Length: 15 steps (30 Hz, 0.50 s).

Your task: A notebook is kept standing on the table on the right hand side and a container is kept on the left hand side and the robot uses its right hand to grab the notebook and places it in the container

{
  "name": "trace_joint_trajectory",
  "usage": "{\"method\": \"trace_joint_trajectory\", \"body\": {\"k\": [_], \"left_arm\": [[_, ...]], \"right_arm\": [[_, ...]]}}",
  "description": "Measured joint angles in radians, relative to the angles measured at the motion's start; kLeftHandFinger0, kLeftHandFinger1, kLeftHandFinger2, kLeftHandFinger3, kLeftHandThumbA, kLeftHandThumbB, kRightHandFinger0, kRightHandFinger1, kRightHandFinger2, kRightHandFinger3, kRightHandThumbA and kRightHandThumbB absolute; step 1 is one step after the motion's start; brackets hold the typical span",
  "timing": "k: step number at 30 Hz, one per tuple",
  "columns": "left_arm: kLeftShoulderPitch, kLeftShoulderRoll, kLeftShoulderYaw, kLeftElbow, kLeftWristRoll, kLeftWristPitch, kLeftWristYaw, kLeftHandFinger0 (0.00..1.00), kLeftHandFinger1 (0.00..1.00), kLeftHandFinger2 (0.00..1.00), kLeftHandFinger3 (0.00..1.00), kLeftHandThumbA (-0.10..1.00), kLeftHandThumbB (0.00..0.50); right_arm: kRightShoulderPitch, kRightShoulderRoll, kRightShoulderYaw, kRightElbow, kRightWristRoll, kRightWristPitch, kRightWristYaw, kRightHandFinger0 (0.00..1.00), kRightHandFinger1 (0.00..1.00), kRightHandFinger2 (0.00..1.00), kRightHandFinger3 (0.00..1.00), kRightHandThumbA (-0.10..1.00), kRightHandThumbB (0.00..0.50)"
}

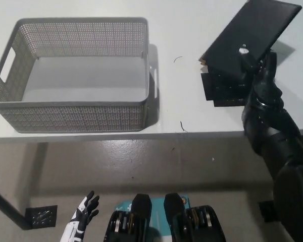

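Notebook [250,35] tilts in the black right hand's [260,70] apparent grasp right of the empty mesh container [73,118], while the white left hand [83,214] hangs open below.

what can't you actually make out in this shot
- Head view: the right hand grips the notebook, whose cover hides most of the fingers.
- Head view: the notebook's pages and underside face away.
- Head view: the left hand is small at the bottom edge, its forearm cut off.
- Head view: the container near wall hides the table behind it.
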Motion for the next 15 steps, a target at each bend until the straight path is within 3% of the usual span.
{"method": "trace_joint_trajectory", "body": {"k": [4,6,9,11,15], "left_arm": [[0.0,0.0,0.0,0.002,0.006,-0.001,0.0,1.0,1.0,1.0,1.0,1.0,0.235],[0.0,0.0,0.001,0.007,0.012,-0.001,0.001,1.0,1.0,1.0,1.0,1.0,0.248],[0.0,0.0,0.001,0.014,0.017,-0.001,0.001,1.0,1.0,1.0,1.0,1.0,0.228],[0.0,0.0,0.001,0.015,0.02,-0.001,0.001,1.0,1.0,1.0,1.0,1.0,0.239],[-0.001,0.0,0.001,0.019,0.025,-0.001,0.001,1.0,1.0,1.0,1.0,1.0,0.254]], "right_arm": [[0.002,0.019,0.022,-0.12,-0.001,-0.002,-0.004,0.0,0.06,0.43,0.4,-0.1,0.092],[0.004,0.03,0.038,-0.198,-0.003,-0.001,-0.008,0.0,0.07,0.43,0.44,-0.1,0.085],[0.017,0.048,0.061,-0.298,-0.003,0.002,-0.007,0.0,0.17,0.58,0.65,-0.1,0.075],[0.029,0.062,0.077,-0.375,-0.004,0.01,-0.007,0.0,0.07,0.49,0.62,-0.1,0.062],[0.056,0.093,0.118,-0.504,-0.017,0.047,-0.007,0.0,0.09,0.5,0.62,-0.1,0.098]]}}
